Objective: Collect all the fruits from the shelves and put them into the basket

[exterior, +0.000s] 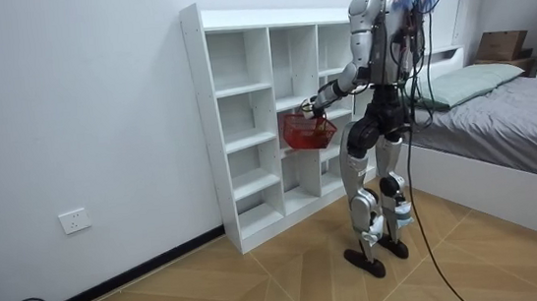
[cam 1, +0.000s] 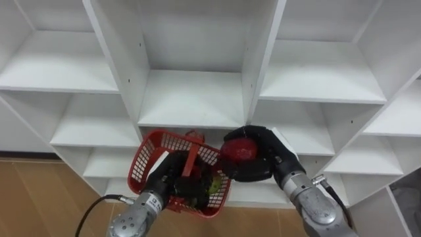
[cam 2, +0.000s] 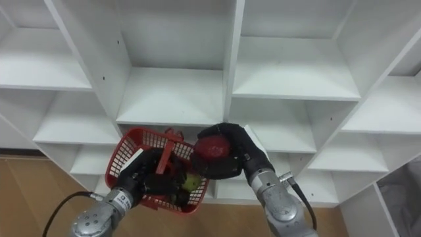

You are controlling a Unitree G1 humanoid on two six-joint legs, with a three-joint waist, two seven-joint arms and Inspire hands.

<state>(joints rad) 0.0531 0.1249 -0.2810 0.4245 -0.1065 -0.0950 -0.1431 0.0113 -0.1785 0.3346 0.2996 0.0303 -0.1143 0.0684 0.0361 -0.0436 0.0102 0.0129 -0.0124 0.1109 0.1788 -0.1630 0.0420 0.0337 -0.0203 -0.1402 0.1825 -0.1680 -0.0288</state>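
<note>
The red fruit (cam 1: 238,150) sits in the right hand (cam 1: 266,158), whose dark fingers and thumb are curled round it from behind and below. It hangs just beside the right rim of the red basket (cam 1: 148,157), about level with that rim or slightly above it, and it is not yet over the opening. The left hand (cam 1: 166,179) is on the basket itself. As far as the eye views show, its fingers are wrapped round the basket's handle (cam 1: 191,161) near the middle and carry it in front of the closet (cam 1: 191,99). The right hand is therefore the only one free to deliver. The mouth of the basket lies to the left of the held fruit and a little toward the robot, so the coming move probably calls for a short carry leftward over the rim before the fingers let go. The fruit is round, with no long axis to align, deep red and glossy; it looks apple-like, though I cannot be sure. Inside the basket, low against its right wall, lies a green fruit (cam 1: 214,186) beside something dark that I cannot make out. The closet compartments above and beside the basket look bare.
</note>
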